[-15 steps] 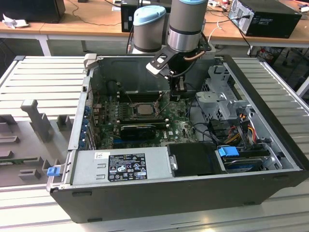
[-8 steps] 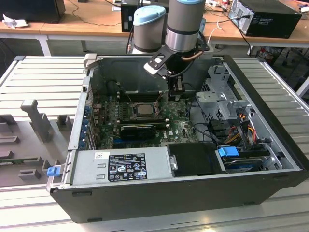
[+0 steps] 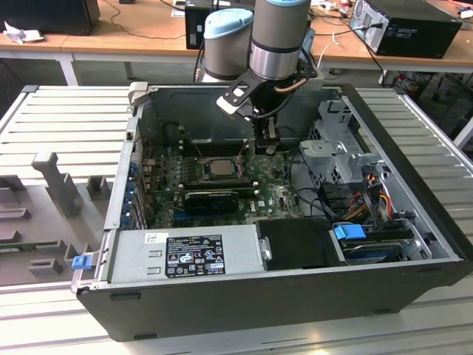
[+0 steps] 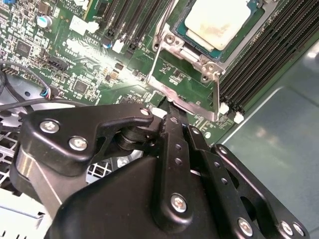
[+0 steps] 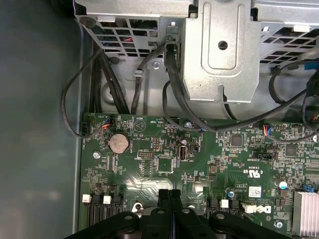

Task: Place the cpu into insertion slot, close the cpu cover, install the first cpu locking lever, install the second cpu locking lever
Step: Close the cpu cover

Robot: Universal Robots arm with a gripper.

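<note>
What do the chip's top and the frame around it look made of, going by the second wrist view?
The chip: a pale, matte beige-silver top, apparently metal, with dull smudges on it. The frame: bare silvery sheet metal, probably steel, judging by the bright glints along its thin stamped edges.

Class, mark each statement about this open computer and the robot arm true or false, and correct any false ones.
1. The small square chip with a pale metal top lies in the square metal-rimmed socket. True.
2. The black gripper has its fingers spread wide. False: the fingers are pressed together.
3. The gripper hangs over the grey power supply box. False: in the exterior view it is above the green motherboard, beside the socket.
4. A round silver coin battery sits on the motherboard. True.
</note>
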